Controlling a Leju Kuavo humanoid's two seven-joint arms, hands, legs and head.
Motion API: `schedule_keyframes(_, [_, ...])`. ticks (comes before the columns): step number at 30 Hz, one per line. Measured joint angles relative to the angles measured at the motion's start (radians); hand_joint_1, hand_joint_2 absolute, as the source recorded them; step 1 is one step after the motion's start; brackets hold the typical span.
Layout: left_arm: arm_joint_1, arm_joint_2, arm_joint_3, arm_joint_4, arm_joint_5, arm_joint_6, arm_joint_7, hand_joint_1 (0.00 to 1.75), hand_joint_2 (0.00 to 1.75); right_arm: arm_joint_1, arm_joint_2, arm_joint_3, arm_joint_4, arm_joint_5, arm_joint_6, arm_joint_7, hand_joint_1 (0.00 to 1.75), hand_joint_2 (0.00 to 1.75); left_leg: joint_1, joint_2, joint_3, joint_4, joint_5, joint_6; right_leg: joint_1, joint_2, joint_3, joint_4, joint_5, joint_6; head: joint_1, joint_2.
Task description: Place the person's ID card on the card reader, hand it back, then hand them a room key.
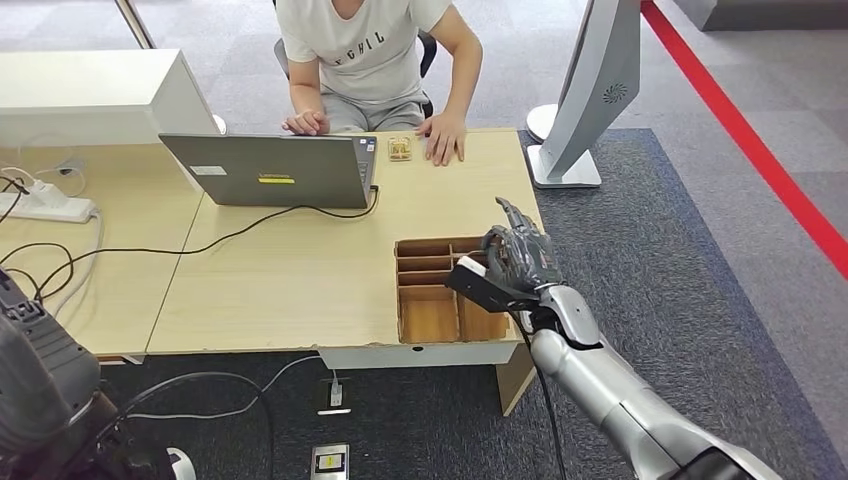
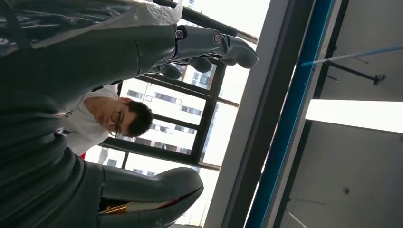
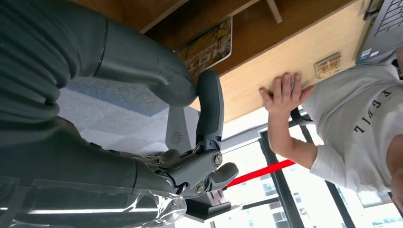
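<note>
The ID card (image 1: 400, 148) is taken to be the small patterned card lying flat on the desk (image 1: 300, 270), just beside the person's hand (image 1: 444, 138) and near the laptop (image 1: 270, 170). Since it lies on the person's side, the reading and the handing back are judged to be done, though no card reader can be made out. The room key step is judged to be in progress. The right hand (image 1: 518, 258) is held over the far corner of the wooden box (image 1: 430, 318) set at the desk's near edge. In the right wrist view a patterned key card (image 3: 209, 45) is seen inside the box, close by the thumb (image 3: 142, 66), with one finger (image 3: 210, 107) stretched straight and the others curled. Whether that card is pinched or merely approached cannot be told. The left hand (image 2: 57, 156) is turned up toward the windows, its fingers (image 2: 214, 47) set well apart from the thumb with nothing between them. The lifting of the key and its delivery to the person are left to do.
</note>
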Motion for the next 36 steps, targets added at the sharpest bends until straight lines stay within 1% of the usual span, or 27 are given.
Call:
schedule_keyframes(1, [0.0,0.0,0.0,0.0,-0.001,0.0,0.0,0.0,1.75,-0.004,-0.002,0.0,0.008,0.0,-0.002,0.0,0.44,1.75,0.0,0.0,0.0,0.0,0.0,0.0,0.0,0.0,0.0,0.0,0.0,0.0,0.0,0.0])
schedule_keyframes(2, [0.0,0.0,0.0,0.0,-0.001,0.0,0.0,0.0,1.75,-0.007,-0.004,0.0,0.015,0.0,-0.003,0.0,0.13,1.75,0.0,0.0,0.0,0.0,0.0,0.0,0.0,0.0,0.0,0.0,0.0,0.0,0.0,0.0])
schedule_keyframes(3, [0.0,0.0,0.0,0.0,-0.001,0.0,0.0,0.0,1.75,-0.009,-0.006,0.0,0.022,0.0,-0.003,-0.001,0.02,1.75,0.0,0.0,0.0,0.0,0.0,0.0,0.0,0.0,0.0,0.0,0.0,0.0,0.0,0.0])
schedule_keyframes(17, [0.001,0.0,0.0,0.0,0.004,0.0,0.0,0.0,1.75,-0.01,0.002,0.001,0.072,-0.01,0.013,-0.028,0.0,1.75,0.0,0.0,0.0,0.0,0.0,0.0,0.0,0.0,0.0,0.0,0.0,0.0,0.0,0.0])
schedule_keyframes(30, [0.0,0.0,0.0,0.0,0.004,0.0,0.0,0.0,1.75,-0.01,0.011,0.001,0.086,-0.024,0.013,-0.041,0.0,1.75,0.0,0.0,0.0,0.0,0.0,0.0,0.0,0.0,0.0,0.0,0.0,0.0,0.0,0.0])
schedule_keyframes(31, [0.0,0.0,0.0,0.0,0.004,0.0,0.0,0.0,1.75,-0.01,0.012,0.002,0.086,-0.025,0.013,-0.041,0.06,1.75,0.0,0.0,0.0,0.0,0.0,0.0,0.0,0.0,0.0,0.0,0.0,0.0,0.0,0.0])
schedule_keyframes(32, [0.0,0.0,0.0,0.0,0.004,0.0,0.0,0.0,1.75,-0.01,0.013,0.002,0.086,-0.028,0.014,-0.043,0.36,1.75,0.0,0.0,0.0,0.0,0.0,0.0,0.0,0.0,0.0,0.0,0.0,0.0,0.0,0.0])
schedule_keyframes(34, [0.0,0.0,0.0,0.0,0.004,0.0,0.0,0.0,1.75,-0.01,0.015,0.002,0.085,-0.034,0.015,-0.046,1.22,1.75,0.0,0.0,0.0,0.0,0.0,0.0,0.0,0.0,0.0,0.0,0.0,0.0,0.0,0.0])
schedule_keyframes(35, [0.0,0.0,0.0,0.0,0.004,0.0,0.0,0.0,1.75,-0.01,0.017,0.002,0.085,-0.038,0.015,-0.048,1.59,1.75,0.0,0.0,0.0,0.0,0.0,0.0,0.0,0.0,0.0,0.0,0.0,0.0,0.0,0.0])
schedule_keyframes(36, [0.0,0.0,0.0,0.0,0.004,0.0,0.0,0.0,1.75,-0.01,0.018,0.002,0.084,-0.042,0.016,-0.05,1.73,1.75,0.0,0.0,0.0,0.0,0.0,0.0,0.0,0.0,0.0,0.0,0.0,0.0,0.0,0.0])
